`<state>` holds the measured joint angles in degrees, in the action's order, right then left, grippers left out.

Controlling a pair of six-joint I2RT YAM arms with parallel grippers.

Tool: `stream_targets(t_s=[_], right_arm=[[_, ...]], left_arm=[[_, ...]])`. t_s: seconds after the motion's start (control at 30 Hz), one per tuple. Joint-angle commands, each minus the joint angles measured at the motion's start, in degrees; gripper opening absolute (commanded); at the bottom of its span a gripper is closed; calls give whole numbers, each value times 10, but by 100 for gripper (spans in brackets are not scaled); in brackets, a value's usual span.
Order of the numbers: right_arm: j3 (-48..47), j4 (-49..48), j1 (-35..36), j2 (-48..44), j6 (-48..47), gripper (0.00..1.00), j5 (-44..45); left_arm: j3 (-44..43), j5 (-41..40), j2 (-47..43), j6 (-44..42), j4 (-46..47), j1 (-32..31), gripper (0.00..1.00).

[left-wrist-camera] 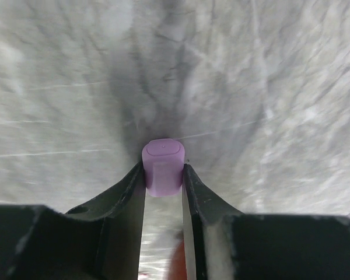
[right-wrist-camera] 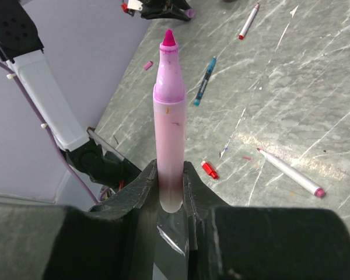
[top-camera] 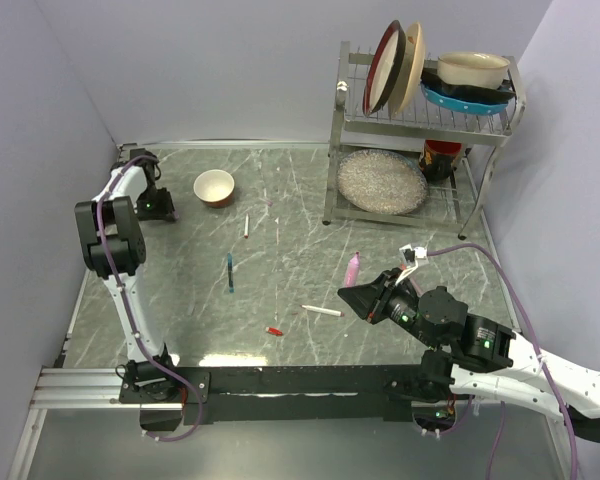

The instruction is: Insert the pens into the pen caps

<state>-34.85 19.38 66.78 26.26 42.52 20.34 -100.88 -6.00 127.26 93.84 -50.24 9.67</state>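
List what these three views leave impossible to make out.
- Top view: the cap, between the left fingers, shows only as a tiny purple bit.
- Right wrist view: the right fingers hide the sides of the pen's lower end.
- Left wrist view: a reddish patch below the cap is too blurred to name.
- Top view: the rack's bars half hide a red thing.

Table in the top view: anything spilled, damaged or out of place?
Nothing spilled or broken. A red cap lies loose near the front edge, and faint pink smudges mark the surface beside a white pen.
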Motion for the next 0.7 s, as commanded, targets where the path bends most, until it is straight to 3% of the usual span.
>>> stream_targets(t_s=[0.0, 0.33, 0.47, 0.67], right_arm=[[-17, -14, 2, -1, 5, 0, 8], [-7, -37, 1, 27, 7, 0, -29], [11, -64, 2, 37, 11, 0, -48], [38, -135, 2, 82, 6, 0, -102]], left_arm=[[55, -52, -27, -102, -62, -16, 1], [189, -104, -172, -204, -24, -94, 1], [238, -98, -271, -264, 16, -170, 1], [315, -12, -421, -364, 116, -296, 1]])
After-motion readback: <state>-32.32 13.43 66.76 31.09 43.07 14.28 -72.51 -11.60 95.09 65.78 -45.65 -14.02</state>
